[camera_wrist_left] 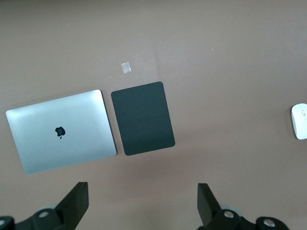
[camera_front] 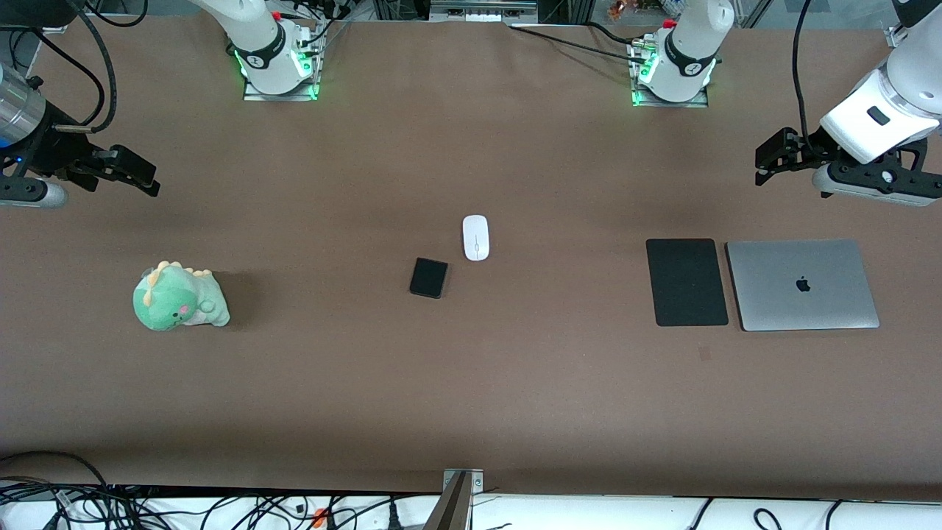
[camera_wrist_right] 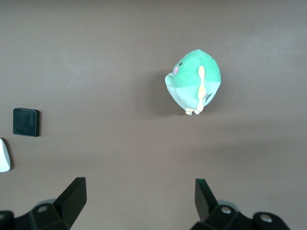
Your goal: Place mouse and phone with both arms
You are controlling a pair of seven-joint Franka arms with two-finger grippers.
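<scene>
The white oval mouse (camera_front: pixel 476 237) lies mid-table, also at the edge of the left wrist view (camera_wrist_left: pixel 300 121) and the right wrist view (camera_wrist_right: pixel 4 155). The black square phone (camera_front: pixel 429 277) (camera_wrist_right: pixel 26 121) lies flat beside it, slightly nearer the front camera and toward the right arm's end. My left gripper (camera_front: pixel 765 160) (camera_wrist_left: pixel 142 196) hangs open and empty over bare table at the left arm's end. At the right arm's end my right gripper (camera_front: pixel 143 177) (camera_wrist_right: pixel 139 194) hangs over bare table, open, with nothing between its fingers. Both are well away from the mouse and phone.
A black mouse pad (camera_front: pixel 686 282) (camera_wrist_left: pixel 142 118) and a closed silver laptop (camera_front: pixel 802 284) (camera_wrist_left: pixel 61 131) lie side by side toward the left arm's end. A green plush dinosaur (camera_front: pixel 179 297) (camera_wrist_right: pixel 194 85) sits toward the right arm's end. A small tape patch (camera_wrist_left: pixel 126 67) marks the table near the pad.
</scene>
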